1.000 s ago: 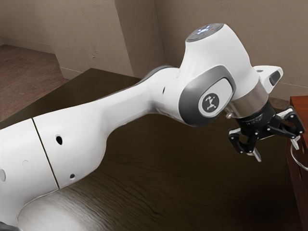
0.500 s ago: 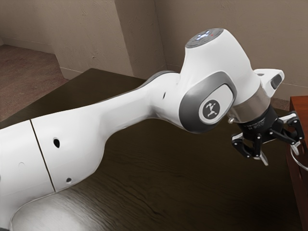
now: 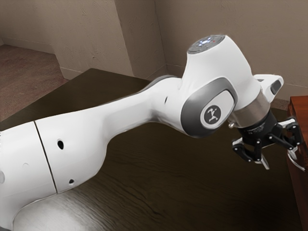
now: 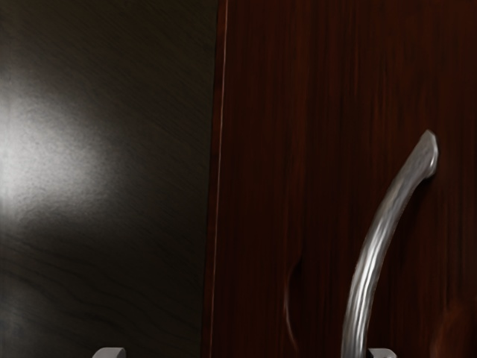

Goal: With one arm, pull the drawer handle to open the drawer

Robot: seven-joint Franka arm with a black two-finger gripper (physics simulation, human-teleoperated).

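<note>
The pincer (image 3: 281, 161) hangs with its fingers spread apart, gripping nothing, close against the dark red drawer (image 3: 301, 113) at the exterior view's right edge, above the dark table (image 3: 163, 187). In the wrist view the curved metal drawer handle (image 4: 376, 246) stands out from the drawer front and runs toward the hand. It passes just inside one fingertip (image 4: 380, 353), while the other sits well off, over the table. That lopsided alignment looks like the main risk. If the fingers close from here, the near one would likely meet the bar first and push it sideways. The pads might also catch only the handle's rounded edge and slip off once the pull begins. Pressing further forward could knock the near finger against the drawer front. I cannot tell whether the drawer has slid out at all.
</note>
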